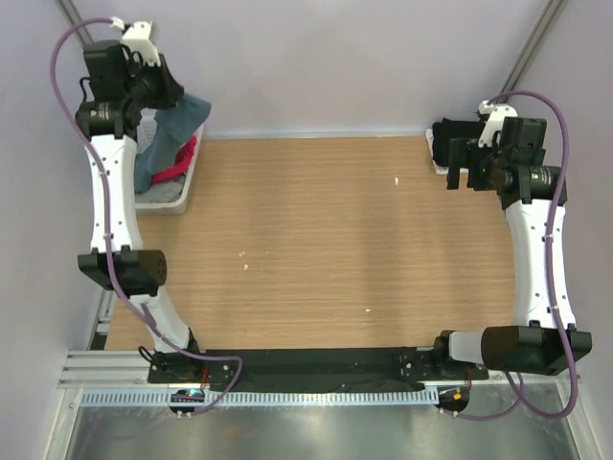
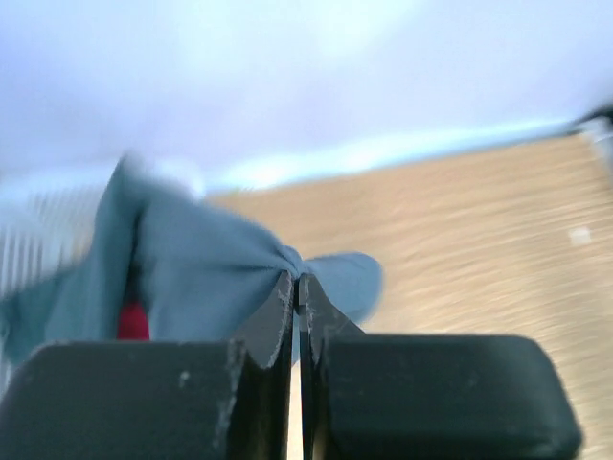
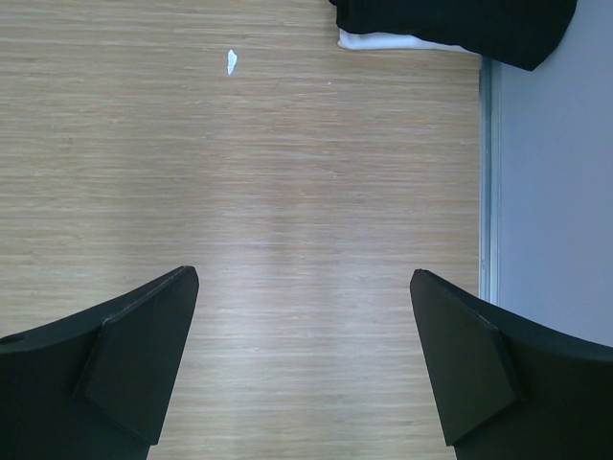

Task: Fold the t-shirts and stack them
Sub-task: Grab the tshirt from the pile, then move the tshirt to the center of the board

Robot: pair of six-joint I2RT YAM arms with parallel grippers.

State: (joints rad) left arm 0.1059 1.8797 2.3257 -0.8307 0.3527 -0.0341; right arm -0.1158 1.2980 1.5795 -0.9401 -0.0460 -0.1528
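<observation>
The wooden table fills the centre of the top view. The left arm runs up the left edge of the frame. The right arm runs up the right edge.

A white mesh basket sits at the upper left corner of the table. The slate blue-grey t-shirt hangs above it, bunched, with its lower part trailing down into the basket. The magenta-pink t-shirt lies in the basket, partly covered by the hanging cloth. In the left wrist view it shows only as a small red patch behind the blue-grey cloth.

The black t-shirt lies folded at the upper right corner of the table, against the wall. In the right wrist view it rests on something white, of which only an edge shows.

The left gripper is clamped on a gathered fold of the slate blue-grey t-shirt, the jaws nearly meeting. In the top view it is at the upper left.

The right gripper is spread wide and holds nothing. It is over bare wood, just beside the black t-shirt.

A small white speck lies on the table left of the black t-shirt.
</observation>
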